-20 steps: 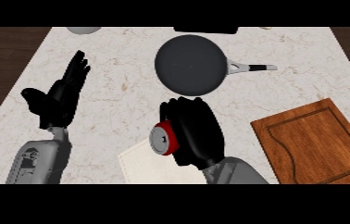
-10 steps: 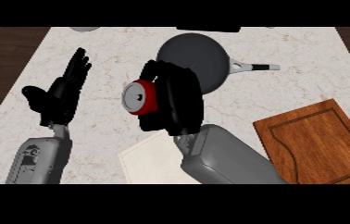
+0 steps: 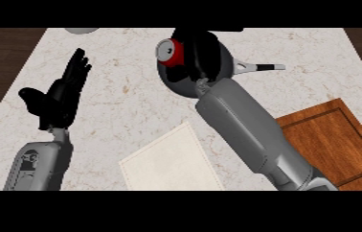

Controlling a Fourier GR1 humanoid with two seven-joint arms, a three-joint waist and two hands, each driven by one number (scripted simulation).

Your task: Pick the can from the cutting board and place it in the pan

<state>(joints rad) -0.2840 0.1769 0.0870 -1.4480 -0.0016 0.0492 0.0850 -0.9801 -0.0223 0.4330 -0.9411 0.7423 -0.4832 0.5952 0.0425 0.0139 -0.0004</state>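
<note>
Right robot hand (image 3: 194,53) has carried the can (image 3: 168,50) from mid-bench up to 12 o'clock, fingers curled round it, over the pan (image 3: 226,68). Release probably next; height unclear. Left robot hand (image 3: 60,94) rests open at 9 o'clock.

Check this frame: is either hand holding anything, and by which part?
The right hand holds the red can round its side, above the pan. The left hand holds nothing.

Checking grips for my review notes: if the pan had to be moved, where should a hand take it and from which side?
By its handle, coming from the view's right. The handle sticks out sideways from the pan, clear of the right hand, which holds the can over the pan. The left hand rests open at the left.
</note>
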